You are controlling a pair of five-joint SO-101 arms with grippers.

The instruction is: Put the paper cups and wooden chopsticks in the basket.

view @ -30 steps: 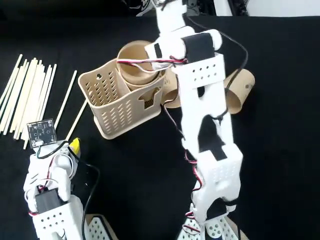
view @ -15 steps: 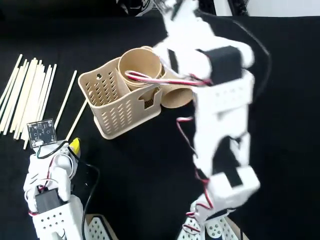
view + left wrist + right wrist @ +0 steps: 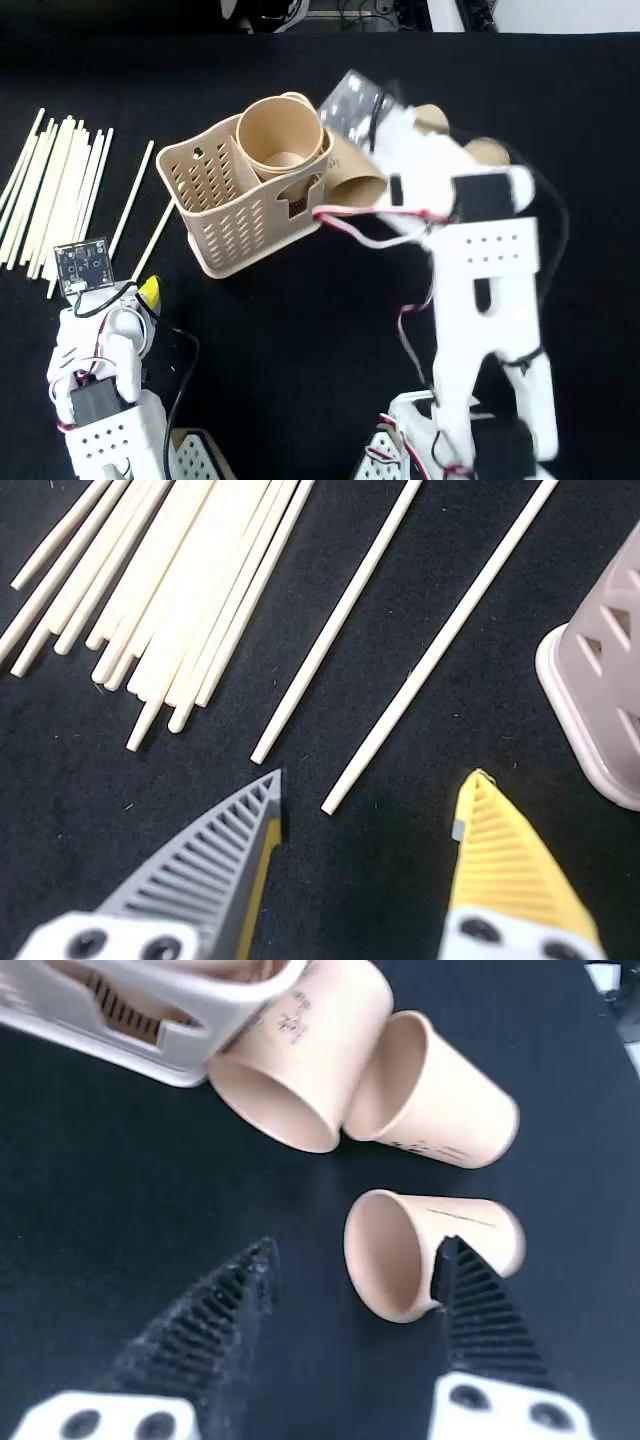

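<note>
The right gripper (image 3: 355, 1252) hangs over the near cup (image 3: 425, 1260) with its jaws spread wide. The cup lies on its side on the table (image 3: 120, 1210), and one finger overlaps its wall. We judge rolling to be the main hazard: the cup is light and round, so a finger that touches one side first may push it away before the other closes. A hard squeeze may also buckle the thin paper wall or flatten the rim. Two more cups (image 3: 430, 1095) lie on their sides just beyond, one touching the basket (image 3: 150, 1015), and a careless sweep could scatter them. In the high view, stacked cups (image 3: 283, 135) stand nested inside the basket, mouths up.

The left gripper (image 3: 375, 790), jaws also wide and holding nothing, sits low near the tips of two loose chopsticks (image 3: 340, 620). The rest lie in a bundle (image 3: 170, 590) beside them. We expect that such thin sticks, flat on the table, may slip out of a pinch.

The cups are plain tan paper, tapered, with faint print on the wall. The chopsticks are pale, slender wood.
</note>
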